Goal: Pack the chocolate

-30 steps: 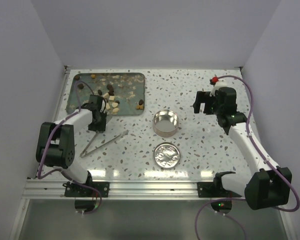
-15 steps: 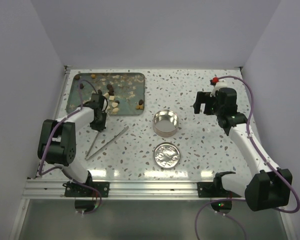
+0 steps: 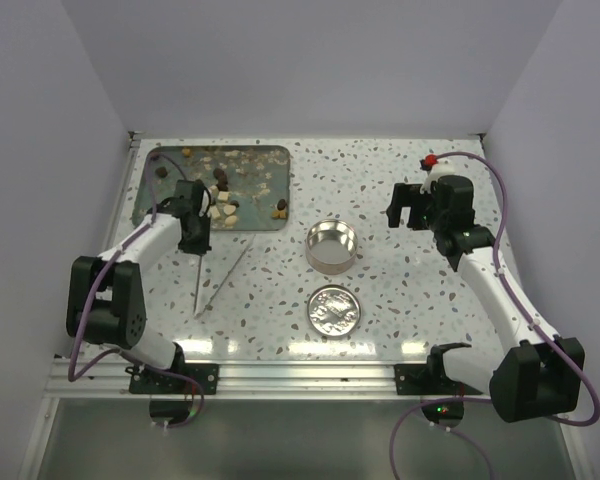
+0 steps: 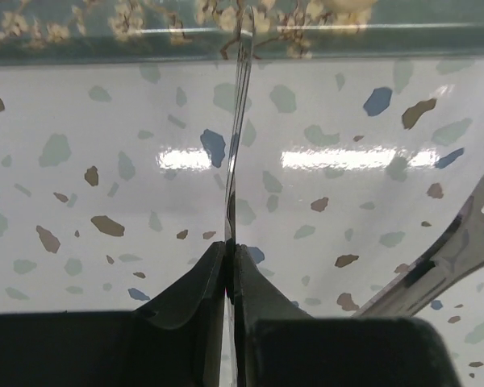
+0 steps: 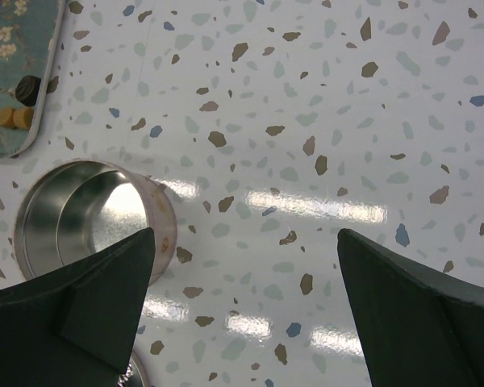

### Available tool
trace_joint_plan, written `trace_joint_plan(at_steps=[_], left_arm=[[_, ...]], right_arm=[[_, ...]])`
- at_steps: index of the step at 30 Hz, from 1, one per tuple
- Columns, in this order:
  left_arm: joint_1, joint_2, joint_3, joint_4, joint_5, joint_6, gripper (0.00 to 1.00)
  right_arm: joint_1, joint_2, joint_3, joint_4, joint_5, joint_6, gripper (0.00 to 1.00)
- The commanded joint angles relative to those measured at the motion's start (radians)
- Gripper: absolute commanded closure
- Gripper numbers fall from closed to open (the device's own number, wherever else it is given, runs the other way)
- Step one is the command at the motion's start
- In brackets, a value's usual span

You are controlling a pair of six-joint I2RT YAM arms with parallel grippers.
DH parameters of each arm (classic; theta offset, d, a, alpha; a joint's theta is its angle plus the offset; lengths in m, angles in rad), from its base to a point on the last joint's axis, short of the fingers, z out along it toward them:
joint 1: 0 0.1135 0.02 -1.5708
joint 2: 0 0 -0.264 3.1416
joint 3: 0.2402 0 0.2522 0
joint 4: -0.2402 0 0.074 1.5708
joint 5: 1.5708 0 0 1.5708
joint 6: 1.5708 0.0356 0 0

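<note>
Top external view: left gripper [image 3: 196,245] pinches tongs [image 4: 460,244] just below the tray [image 3: 255,190] edge, right gripper [image 3: 408,207] spread above open table [image 3: 380,300].

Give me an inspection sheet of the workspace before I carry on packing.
Surface: speckled table, glare patches near the front edge.
Job's things: chocolate, dark and pale lumps, on the tray; tin open and empty; lid flat in front of it; tongs near the tray's front edge.
Clutter: none on the tray.
Grippers: left gripper shut on one arm of the tongs; right gripper open, holding nothing, right of the tin.
Cables: purple cable along each arm, no snag seen.
Surroundings: pale walls; nothing else seen.
</note>
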Motion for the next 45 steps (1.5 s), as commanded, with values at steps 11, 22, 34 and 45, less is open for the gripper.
trace_joint_plan(at_steps=[11,22,34,45], left_arm=[[-0.004,0.015,0.083,0.117,0.002,-0.117,1.00],[-0.004,0.133,0.143,0.223,0.005,-0.161,1.00],[-0.003,0.127,0.129,0.261,0.018,-0.145,0.44],[-0.006,-0.147,-0.058,0.319,0.092,-0.185,0.00]], right_arm=[[0.002,-0.024,-0.008,0.030,0.002,-0.007,0.02],[0.002,-0.050,-0.010,0.016,0.013,-0.024,0.02],[0.002,-0.056,-0.020,0.019,0.011,-0.027,0.02],[0.003,-0.044,-0.008,0.018,-0.007,-0.019,0.01]])
